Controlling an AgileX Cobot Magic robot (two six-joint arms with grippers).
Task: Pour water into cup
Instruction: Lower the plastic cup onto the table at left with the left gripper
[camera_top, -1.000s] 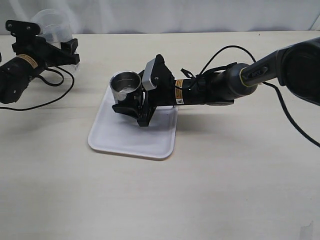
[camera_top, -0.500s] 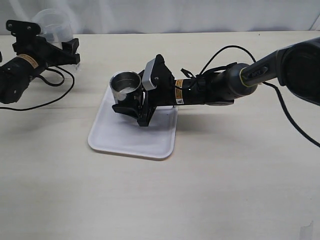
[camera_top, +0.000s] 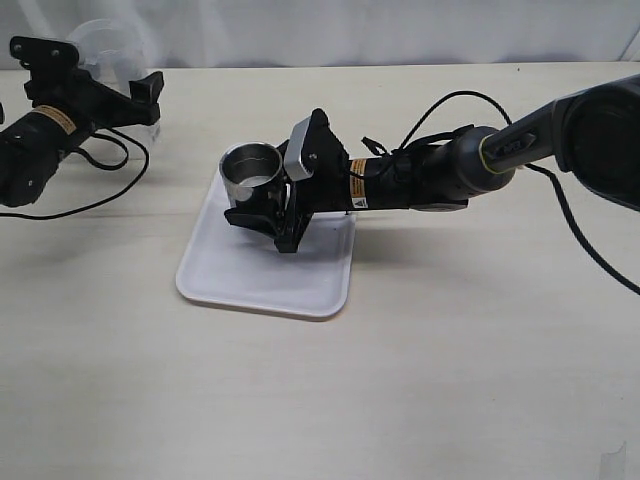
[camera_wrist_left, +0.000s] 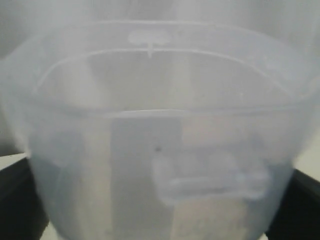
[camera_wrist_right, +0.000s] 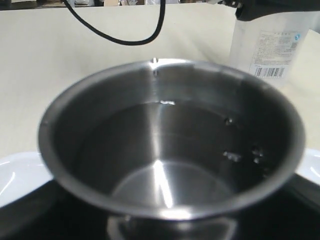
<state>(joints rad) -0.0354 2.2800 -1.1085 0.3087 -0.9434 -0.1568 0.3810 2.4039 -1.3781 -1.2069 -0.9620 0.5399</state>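
Right fingers (camera_top: 262, 212) pinch the cup (camera_top: 250, 172) over the tray (camera_top: 250, 285), likely steadying it; left fingers (camera_top: 145, 88) flank the beaker (camera_top: 105, 45), grip unclear.

Matte black arms (camera_top: 440, 182), yellow warning labels (camera_top: 358, 190), looping black cables (camera_top: 462, 94), silver wrist bracket (camera_top: 298, 160).

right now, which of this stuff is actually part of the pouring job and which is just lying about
Part of the job:
- cup, held in the right gripper
- water, a little inside the cup
- plastic beaker, between the fingers of the left gripper
- white tray beneath the cup

Just lying about:
- nothing obvious; the black cables belong to the arms
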